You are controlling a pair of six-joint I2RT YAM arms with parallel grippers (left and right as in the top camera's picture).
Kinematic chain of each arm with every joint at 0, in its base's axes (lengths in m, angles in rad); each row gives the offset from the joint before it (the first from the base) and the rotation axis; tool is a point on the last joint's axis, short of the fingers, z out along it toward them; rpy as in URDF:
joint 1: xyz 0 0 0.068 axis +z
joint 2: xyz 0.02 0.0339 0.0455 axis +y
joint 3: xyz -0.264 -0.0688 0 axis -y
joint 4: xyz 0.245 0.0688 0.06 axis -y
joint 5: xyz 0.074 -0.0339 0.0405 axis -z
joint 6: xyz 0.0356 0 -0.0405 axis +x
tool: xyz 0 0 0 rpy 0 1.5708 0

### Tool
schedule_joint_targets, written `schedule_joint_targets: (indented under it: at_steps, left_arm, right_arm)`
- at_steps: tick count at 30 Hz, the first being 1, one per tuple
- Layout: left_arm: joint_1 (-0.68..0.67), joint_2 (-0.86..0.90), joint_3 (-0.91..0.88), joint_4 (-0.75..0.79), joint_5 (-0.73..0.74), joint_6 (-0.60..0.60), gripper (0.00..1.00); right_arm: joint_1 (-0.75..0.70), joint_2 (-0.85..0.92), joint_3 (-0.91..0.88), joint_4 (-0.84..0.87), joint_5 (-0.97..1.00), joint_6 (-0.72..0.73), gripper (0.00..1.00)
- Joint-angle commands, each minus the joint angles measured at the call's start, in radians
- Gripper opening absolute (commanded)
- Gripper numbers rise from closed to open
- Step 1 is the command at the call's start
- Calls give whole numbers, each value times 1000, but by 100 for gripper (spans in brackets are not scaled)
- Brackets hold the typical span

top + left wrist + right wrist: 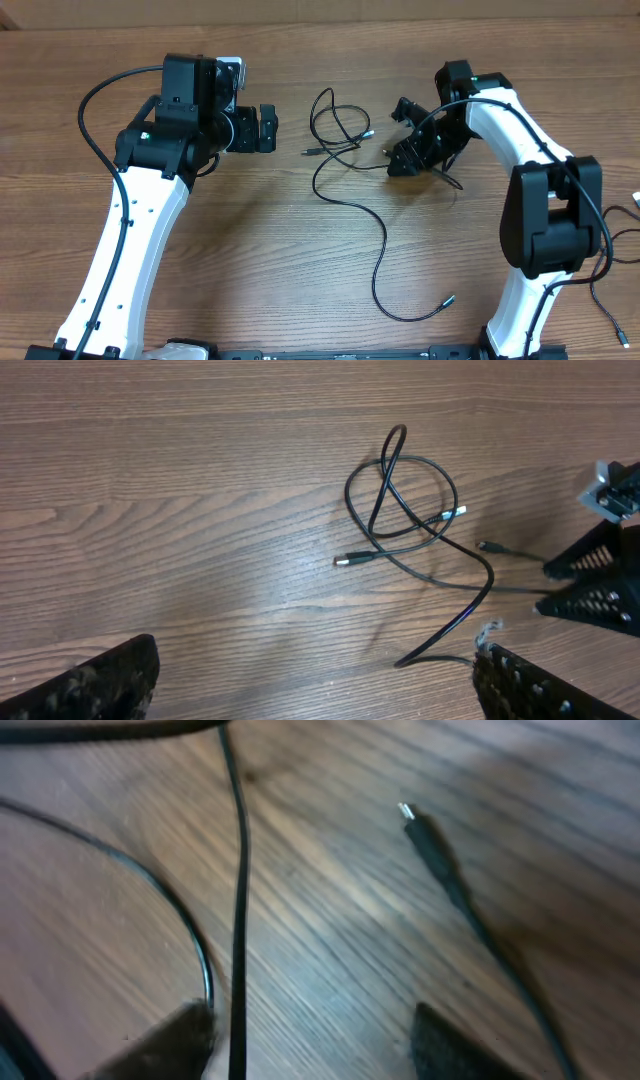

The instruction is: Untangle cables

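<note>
Straddling one strand of the cables (240, 870) with right gripper (315, 1025) fingers (180, 1040) apart, likely to pinch and pull; left gripper (268, 128) gaping wide, idle beside tangle.

Black cables (489, 578) with silver plugs (455, 513) on a brown wood-grain table (150, 510).

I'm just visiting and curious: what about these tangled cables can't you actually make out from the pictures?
- Overhead: which of the cables lies on top at each crossing; too thin and small.
- Overhead: the cable stretch beneath the right hand; the hand covers it.
- Right wrist: the plug type; blurred.
- Left wrist: the long cable far end; a finger of the left hand hides it.
</note>
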Motion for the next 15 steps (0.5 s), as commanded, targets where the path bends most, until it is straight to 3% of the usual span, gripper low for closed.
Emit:
schedule_joint_targets:
  at_steps: [1, 2, 7, 12, 15]
  left_arm:
    - [-1, -18, 9, 0, -6, -9, 100]
    - [-1, -18, 9, 0, -6, -9, 100]
    - [-1, -18, 9, 0, -6, -9, 100]
    - [-1, -18, 9, 0, -6, -9, 100]
    - [-1, -18, 9, 0, -6, -9, 100]
  right_arm:
    - [2, 4, -3, -1, -45, -23, 17]
    - [2, 4, -3, -2, -46, -18, 4]
    - [2, 2, 11, -39, -76, 8, 4]
    - [2, -31, 164, -196, -128, 77, 4]
    - [2, -98, 296, -202, 248, 355, 4]
